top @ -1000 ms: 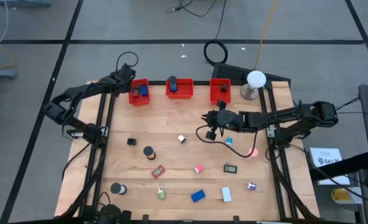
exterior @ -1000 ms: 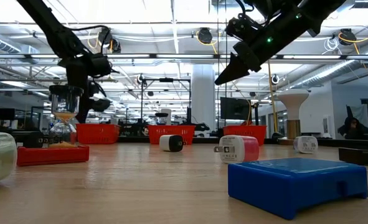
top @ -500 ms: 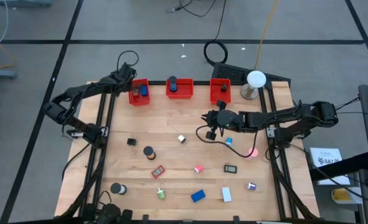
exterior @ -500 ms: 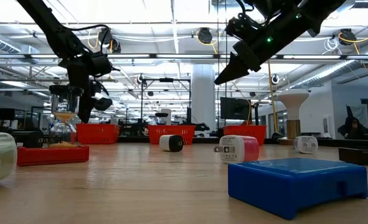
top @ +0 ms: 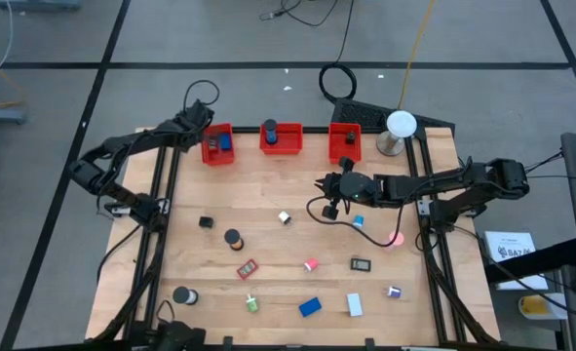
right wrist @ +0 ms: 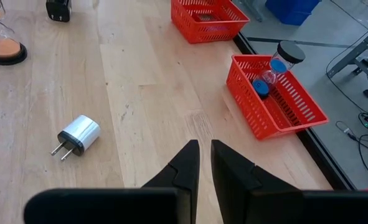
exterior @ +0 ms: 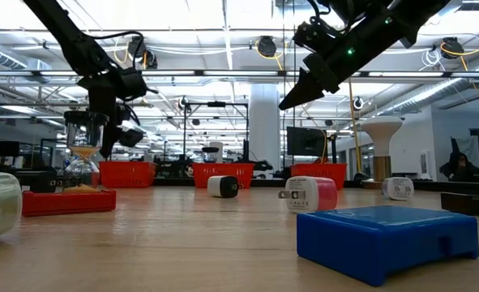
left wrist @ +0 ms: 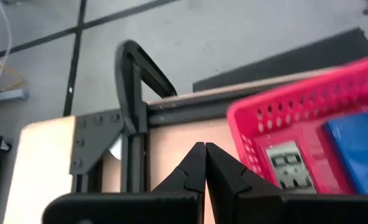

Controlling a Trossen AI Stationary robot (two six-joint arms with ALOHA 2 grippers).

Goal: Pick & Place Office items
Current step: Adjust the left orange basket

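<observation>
- Right gripper (top: pixel 329 188) hangs over the middle of the table (top: pixel 268 249), nothing between its fingers, which are nearly touching with only a thin slit between them in its own wrist view.
- Left gripper (left wrist: pixel 204 151) is pinched together, also carrying nothing, up by the left red bin (top: pixel 217 144) at about eleven o'clock on the table.
- Red bins along the twelve o'clock edge already hold a few pieces: a blue block in the left one, a small jar in the middle bin, a dark item in the right bin (right wrist: pixel 276 95).
- Office items still lie scattered below, well apart from one another: a white plug (right wrist: pixel 78 135) near the centre, a black roll (top: pixel 233 237) at nine o'clock, a pink bit (top: pixel 310 264), a blue block (top: pixel 310 307) at six o'clock.
- I'd judge this as between picks: one drop finished, the next object not yet chosen.
- Nearest candidate for the right arm looks to be the white plug; the fingers would need to spread, line up across its body and come down onto it.
</observation>
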